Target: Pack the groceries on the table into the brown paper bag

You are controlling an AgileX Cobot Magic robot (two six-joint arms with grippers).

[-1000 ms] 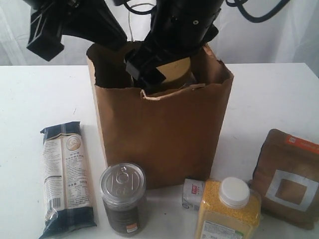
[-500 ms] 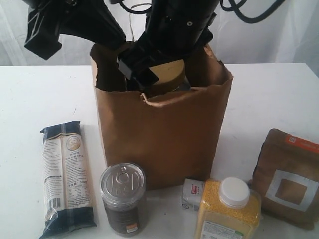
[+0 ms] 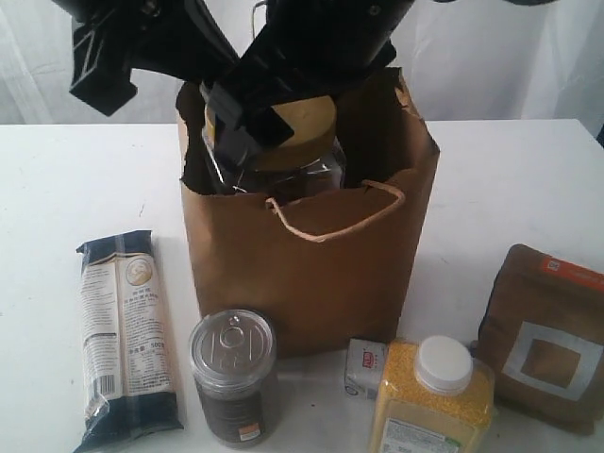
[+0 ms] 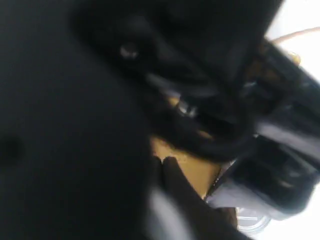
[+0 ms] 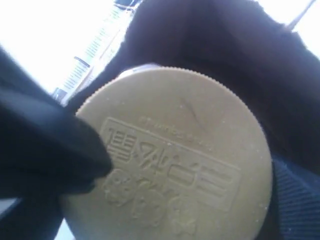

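Status: the right gripper [image 3: 269, 127] is clamped on the gold-lidded clear jar [image 3: 283, 160], jaws spread wide across it. The jar hangs upright in the mouth of the brown paper bag [image 3: 302, 274], lid level with the rim and not yet down inside. In the right wrist view the lid [image 5: 175, 155] fills the frame, with a dark finger over its edge.

The left gripper [image 3: 193, 61] is pressed together well above the bag's rim. We cannot tell whether it pinches paper; its wrist view is a dark blur.

Handling, our read:
- Jar: rigid with smooth clear walls, so slippery, probably heavy and breakable. We would grip across the body just under the lid so the lid's edge stops any slide.
- Bag: thin creased paper that is soft and easy to tip. We would lower the jar straight down to the bag floor and release only once it is seated.

Still on the table [image 3: 528, 170]:
- Long dark-blue noodle packet [image 3: 127, 335], near left, lying flat. It looks brittle, so we would take it mid-length.
- Silver pull-tab can [image 3: 233, 373], upright just in front of the bag. It is stiff, so we would grip its sides.
- Small white-blue packet [image 3: 364, 366], touching or just beside the white-capped yellow-grain bottle [image 3: 434, 392]. We would take the bottle at the body, not the cap.
- Brown windowed orange-labelled pouch [image 3: 547, 335], near right. It is soft, so we would pinch an edge.
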